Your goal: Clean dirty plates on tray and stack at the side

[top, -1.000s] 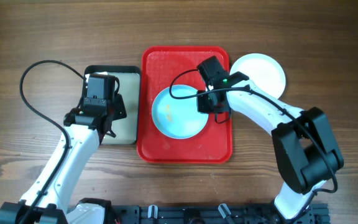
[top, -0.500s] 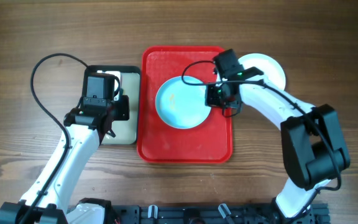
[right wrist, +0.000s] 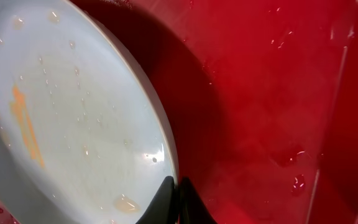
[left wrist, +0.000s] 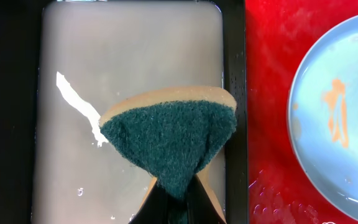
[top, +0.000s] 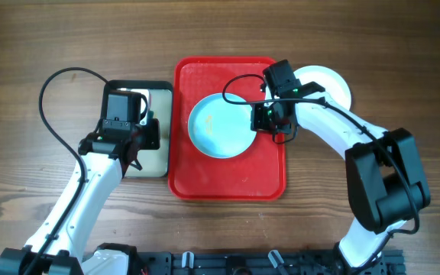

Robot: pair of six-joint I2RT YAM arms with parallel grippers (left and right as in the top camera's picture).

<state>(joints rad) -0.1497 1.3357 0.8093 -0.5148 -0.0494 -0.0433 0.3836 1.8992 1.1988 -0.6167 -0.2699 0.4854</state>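
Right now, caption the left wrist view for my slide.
Left claw grips green sponge over murky basin; stained plate on red tray beside it.

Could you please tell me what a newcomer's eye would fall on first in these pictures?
The bright red tray in the middle stands out, and on it a pale aqua plate with an orange smear, its rim pinched by the right gripper. To its left, the left gripper holds a green-faced sponge over the black-rimmed basin of murky liquid. A white plate lies on the table beside the tray's right edge.
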